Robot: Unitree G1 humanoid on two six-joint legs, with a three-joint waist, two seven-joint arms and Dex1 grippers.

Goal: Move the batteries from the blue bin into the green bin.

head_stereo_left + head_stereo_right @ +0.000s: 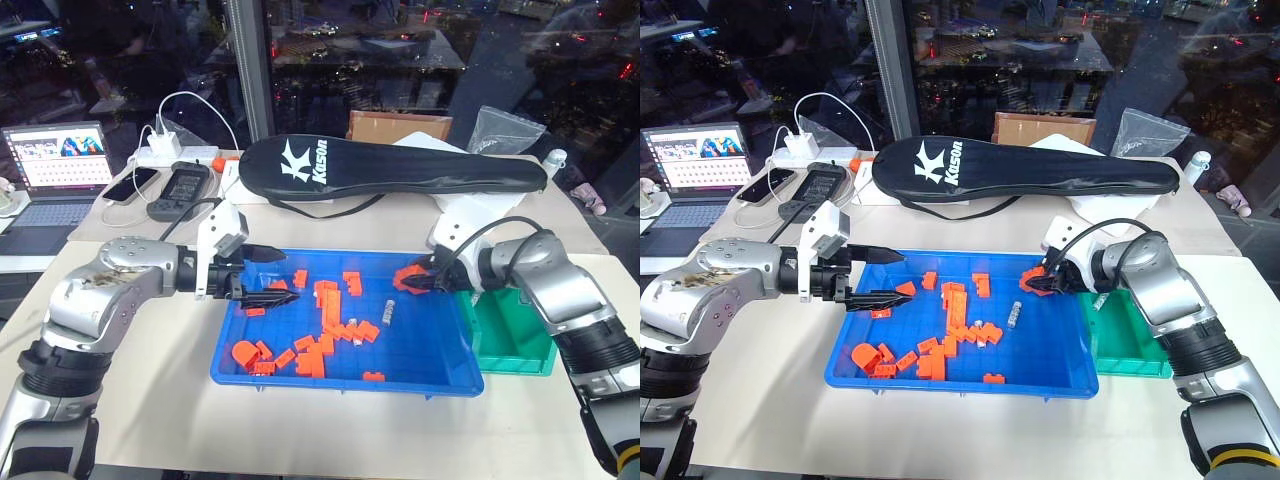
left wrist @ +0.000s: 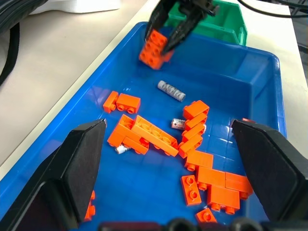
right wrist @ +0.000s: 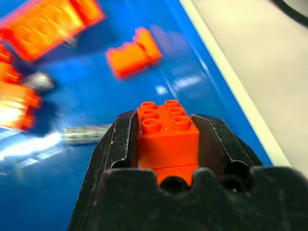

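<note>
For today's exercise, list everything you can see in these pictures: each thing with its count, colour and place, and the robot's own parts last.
Blue bin: one, blue, table centre.
Green bin: one, green, against the blue bin's right side.
Batteries: three visible, silver-grey, in the blue bin.
Orange blocks: many, orange, scattered in the blue bin.
Racket cover: one, black, behind the bins.
Laptop: one, open, far left.
Left tool: black, open, over the blue bin's left end.
Right tool: black, shut on an orange block.
</note>
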